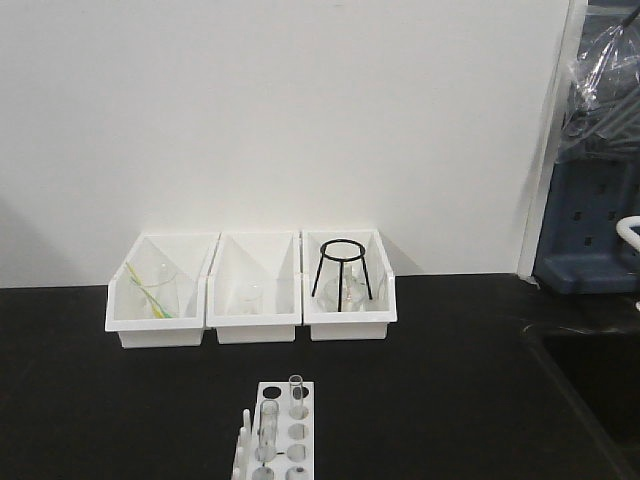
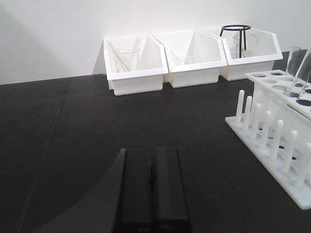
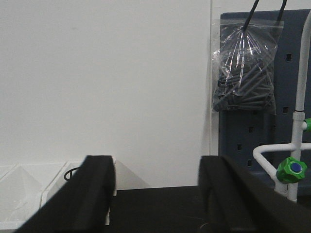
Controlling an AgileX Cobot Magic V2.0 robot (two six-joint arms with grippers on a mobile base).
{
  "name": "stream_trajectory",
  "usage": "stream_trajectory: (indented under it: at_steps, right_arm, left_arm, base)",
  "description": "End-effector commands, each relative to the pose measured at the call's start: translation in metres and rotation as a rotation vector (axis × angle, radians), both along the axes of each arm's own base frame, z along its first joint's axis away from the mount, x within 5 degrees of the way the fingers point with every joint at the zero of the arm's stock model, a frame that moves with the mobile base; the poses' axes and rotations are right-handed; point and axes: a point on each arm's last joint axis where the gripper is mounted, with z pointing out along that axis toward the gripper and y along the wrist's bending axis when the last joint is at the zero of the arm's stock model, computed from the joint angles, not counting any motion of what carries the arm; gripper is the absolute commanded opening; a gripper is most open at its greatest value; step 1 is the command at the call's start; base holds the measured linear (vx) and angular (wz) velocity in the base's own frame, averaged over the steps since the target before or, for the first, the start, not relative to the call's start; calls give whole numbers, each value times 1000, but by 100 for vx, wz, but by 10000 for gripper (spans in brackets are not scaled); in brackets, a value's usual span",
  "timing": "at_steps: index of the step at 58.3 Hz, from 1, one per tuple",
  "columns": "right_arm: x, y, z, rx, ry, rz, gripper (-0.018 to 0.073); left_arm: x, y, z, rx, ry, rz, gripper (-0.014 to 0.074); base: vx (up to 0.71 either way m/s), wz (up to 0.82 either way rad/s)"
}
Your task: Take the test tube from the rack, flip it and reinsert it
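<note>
Nothing of the task looks begun: the rack (image 1: 284,443) sits at the bottom centre of the front view on the black counter (image 1: 100,400), with two test tubes (image 1: 296,392) standing in its holes. The left gripper (image 2: 151,194) has its jaws clenched on nothing, and the right gripper (image 3: 158,194) has its jaws spread and empty. Lifting, flipping and reinserting all remain

The rack (image 1: 285,452) is a long white plastic block sitting flat on the black table (image 1: 450,380) straight ahead of me. Its long side runs away from me and its near end is cut off by the front view's lower edge. Rows of round holes fill its top, and short upright pegs line its left side. The far test tube (image 1: 296,396), clear glass with its rim up, stands in the second hole from the far end of the right column. The near test tube (image 1: 268,430) stands in the left column.
</note>
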Motion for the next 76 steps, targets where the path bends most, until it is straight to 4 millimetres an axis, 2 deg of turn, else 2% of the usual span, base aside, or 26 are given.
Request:
stream_trajectory:
  at_steps: [1, 7, 13, 17, 24, 32, 39, 47, 52, 65, 76]
  right_arm:
    - [-3, -1, 21, -7, -118, -7, 611]
    - [-5, -2, 24, 54, -158, -4, 660]
    - [-5, -1, 24, 128, -157, 14, 648]
    - [-1, 2, 15, 105, -118, 38, 623]
    - [3, 25, -13, 23, -82, 182, 564]
    - [2, 66, -60, 3, -23, 452, 515]
    - [4, 101, -88, -37, 22, 657, 503]
    - [18, 132, -108, -54, 23, 775, 503]
    - [33, 149, -117, -48, 26, 818, 503]
    - [71, 175, -126, -51, 23, 849, 503]
    - [91, 195, -136, -73, 19, 925, 503]
  left_arm:
    - [0, -1, 9, -23, -92, -14, -7]
    - [0, -1, 9, -23, -92, -14, -7]
    - [0, -1, 9, -23, -92, -14, -7]
    - [0, -1, 9, -23, -92, -14, -7]
    - [0, -1, 9, -23, -92, -14, -7]
    - [0, -1, 9, -23, -92, -14, -7]
    - [0, -1, 9, -23, -92, -14, -7]
    - [0, -1, 9, -23, -92, -14, -7]
    - [0, -1, 9, -23, -92, -14, -7]
    - [0, -1, 9, -23, -92, -14, -7]
    - [0, -1, 9, -23, -92, -14, -7]
  base:
    - [0, 0]
    - [0, 0]
    - [0, 0]
    - [0, 0]
    - [0, 0]
    - [0, 0]
    - [0, 0]
    - [0, 0]
    - [0, 0]
    - [0, 0]
    - [0, 0]
